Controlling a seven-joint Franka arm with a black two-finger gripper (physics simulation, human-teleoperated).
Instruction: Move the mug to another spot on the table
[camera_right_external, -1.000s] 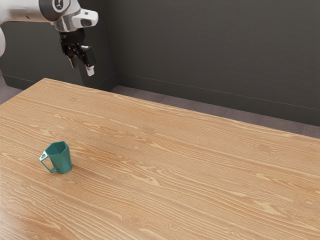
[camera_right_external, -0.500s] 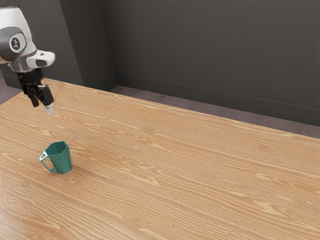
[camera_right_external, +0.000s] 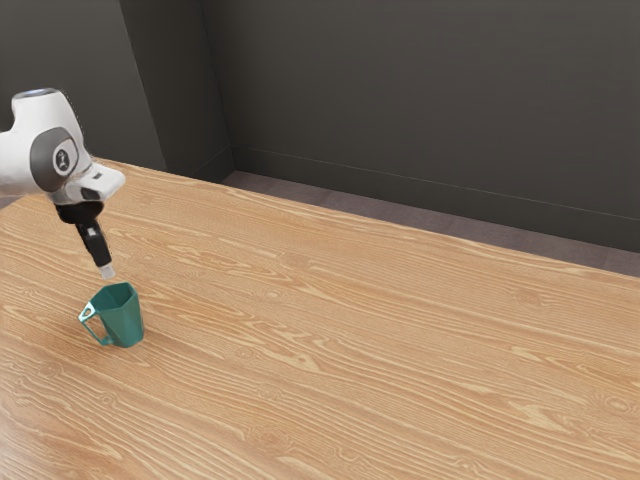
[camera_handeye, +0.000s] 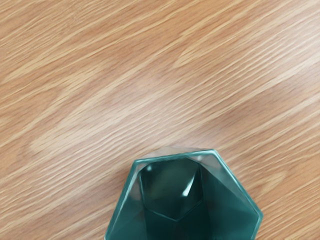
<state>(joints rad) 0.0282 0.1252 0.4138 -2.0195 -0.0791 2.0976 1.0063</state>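
A teal faceted mug (camera_right_external: 118, 315) stands upright on the wooden table (camera_right_external: 400, 330) near the exterior view's left, its handle pointing toward that left edge. My gripper (camera_right_external: 105, 270) hangs just above the mug's rim, pointing down, a little toward the far side of the opening. Seen from the side, the hand shows as one thin line. In the wrist view the mug (camera_handeye: 185, 200) lies directly under the hand, and I look down into its dark hollow with table (camera_handeye: 150, 75) grain beyond it.
The wooden table spreads wide toward the exterior view's right and front. A dark wall and a strip of floor lie beyond its far edge.
My arm has swung down from high at the upper left to just above the mug. The mug has not moved.
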